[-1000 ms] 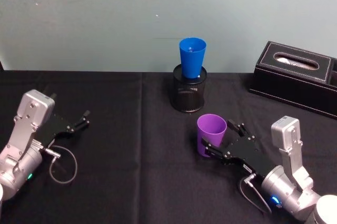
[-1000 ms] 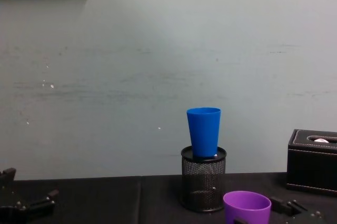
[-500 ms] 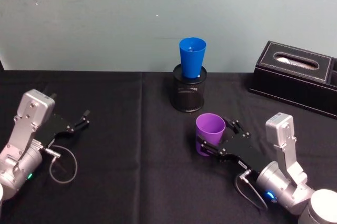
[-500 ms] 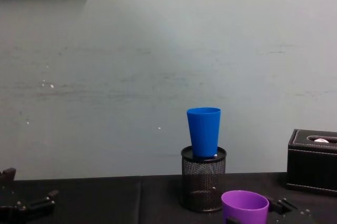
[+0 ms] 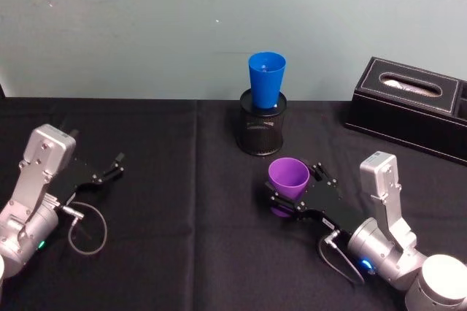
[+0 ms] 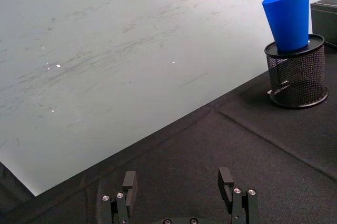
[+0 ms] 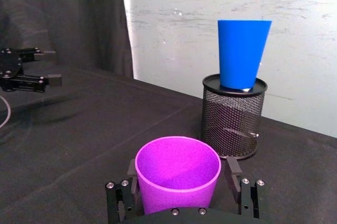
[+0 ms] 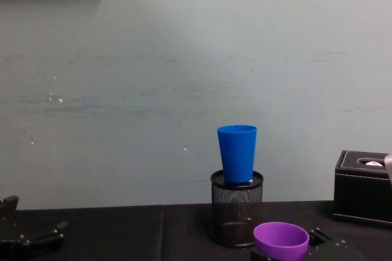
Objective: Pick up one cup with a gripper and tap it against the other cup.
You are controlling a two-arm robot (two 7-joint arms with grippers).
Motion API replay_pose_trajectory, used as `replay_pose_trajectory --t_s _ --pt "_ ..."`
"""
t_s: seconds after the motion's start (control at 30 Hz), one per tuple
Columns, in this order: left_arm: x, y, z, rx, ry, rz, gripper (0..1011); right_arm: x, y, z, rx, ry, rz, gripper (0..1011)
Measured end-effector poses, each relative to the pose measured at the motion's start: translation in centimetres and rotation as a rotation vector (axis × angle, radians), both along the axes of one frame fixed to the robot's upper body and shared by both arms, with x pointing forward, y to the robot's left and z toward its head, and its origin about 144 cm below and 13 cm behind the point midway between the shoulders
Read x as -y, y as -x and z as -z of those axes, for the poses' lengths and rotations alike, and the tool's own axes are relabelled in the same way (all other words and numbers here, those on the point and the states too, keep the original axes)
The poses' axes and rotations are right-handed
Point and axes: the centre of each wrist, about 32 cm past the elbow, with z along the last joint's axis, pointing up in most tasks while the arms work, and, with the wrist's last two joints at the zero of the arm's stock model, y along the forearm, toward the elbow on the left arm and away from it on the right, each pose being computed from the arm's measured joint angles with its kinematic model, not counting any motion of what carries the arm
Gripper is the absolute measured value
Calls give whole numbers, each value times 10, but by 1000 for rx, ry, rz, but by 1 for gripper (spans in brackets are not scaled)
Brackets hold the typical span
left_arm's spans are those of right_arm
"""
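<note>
As right claw straddles purple cup, spread cup-wide

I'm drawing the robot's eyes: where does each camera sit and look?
Head: up high, looking forward and down at the black cloth table; both arms, open left hand, right hand open around purple plastic tumbler.
Chest: lower, looking across at the wall; hand tips at the bottom.
Left wrist: behind the left hand, facing the bright blue plastic tumbler.
Right wrist: behind the right hand, over the purple tumbler.
Shared: both wrist views see the blue tumbler on the black wire-mesh pen holder.
</note>
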Motion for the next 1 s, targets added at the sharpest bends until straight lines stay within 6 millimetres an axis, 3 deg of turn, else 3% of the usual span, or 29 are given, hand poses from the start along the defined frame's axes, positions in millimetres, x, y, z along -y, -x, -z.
replay_pose_trajectory --t_s 0.67,1.0 --pt "0 0 0 0 0 0 1012 -3 -3 0 -1 -8 -21 996" --pt "0 0 0 0 0 0 1011 -3 -3 0 0 -8 -19 788"
